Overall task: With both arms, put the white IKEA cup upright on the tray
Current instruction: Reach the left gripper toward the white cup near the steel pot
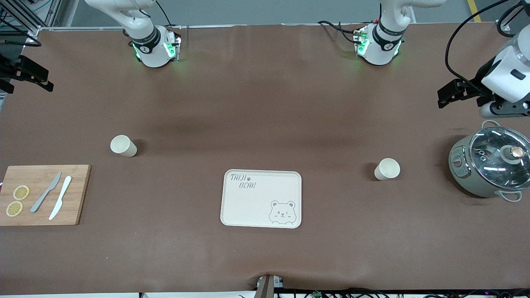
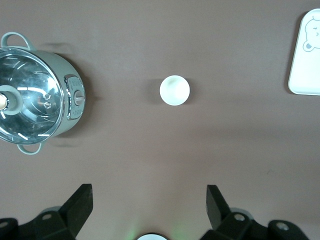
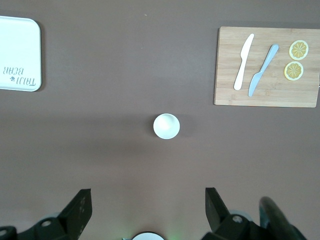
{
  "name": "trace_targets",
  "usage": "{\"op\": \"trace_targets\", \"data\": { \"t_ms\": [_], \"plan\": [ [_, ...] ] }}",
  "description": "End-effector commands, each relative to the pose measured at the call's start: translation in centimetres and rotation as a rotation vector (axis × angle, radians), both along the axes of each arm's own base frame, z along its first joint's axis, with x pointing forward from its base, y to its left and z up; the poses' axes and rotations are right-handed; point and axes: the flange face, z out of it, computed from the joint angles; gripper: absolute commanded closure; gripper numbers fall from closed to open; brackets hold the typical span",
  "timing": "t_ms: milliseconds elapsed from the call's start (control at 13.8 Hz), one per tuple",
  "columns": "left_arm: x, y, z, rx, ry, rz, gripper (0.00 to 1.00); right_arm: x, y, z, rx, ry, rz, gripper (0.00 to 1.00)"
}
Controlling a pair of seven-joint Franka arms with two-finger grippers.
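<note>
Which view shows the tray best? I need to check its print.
The front view: the whole tray shows, with its lettering and bear face. The right wrist view catches only the lettered end; the left wrist view only the bear corner.

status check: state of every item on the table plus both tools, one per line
Tray: bare, flat on table.
Cup near right arm: upright, on table, not on tray.
Cup near left arm: upright, on table, not on tray.
Pot: glass lid on.
Cutting board: holds two knives, two lemon slices.
Left tool: open, holding nothing, over cup.
Right tool: open, holding nothing, over cup.
</note>
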Motion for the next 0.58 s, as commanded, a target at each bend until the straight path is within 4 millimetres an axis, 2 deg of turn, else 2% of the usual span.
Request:
{"op": "trace_targets", "data": {
  "t_ms": [0, 145, 289, 506],
  "plan": [
    [2.0, -0.2, -3.2, 0.007, 0.033, 0.058, 0.00, 0.6, -0.6, -0.1, -0.013, 0.005, 0.003, 0.00],
    [2.7, -1.0, -6.1, 0.012, 0.015, 0.095, 0.00, 0.6, -0.7, -0.1, -0.013, 0.007, 0.003, 0.00],
    [2.9, -1.4, -10.5, 0.021, -0.001, 0.169, 0.00, 0.6, -0.7, -0.1, -0.015, 0.007, 0.001, 0.00],
    [2.6, -2.1, -16.6, 0.012, -0.036, 0.159, 0.00, 1.9, -0.8, -2.0, -0.017, 0.037, -0.002, 0.00]
  ]
}}
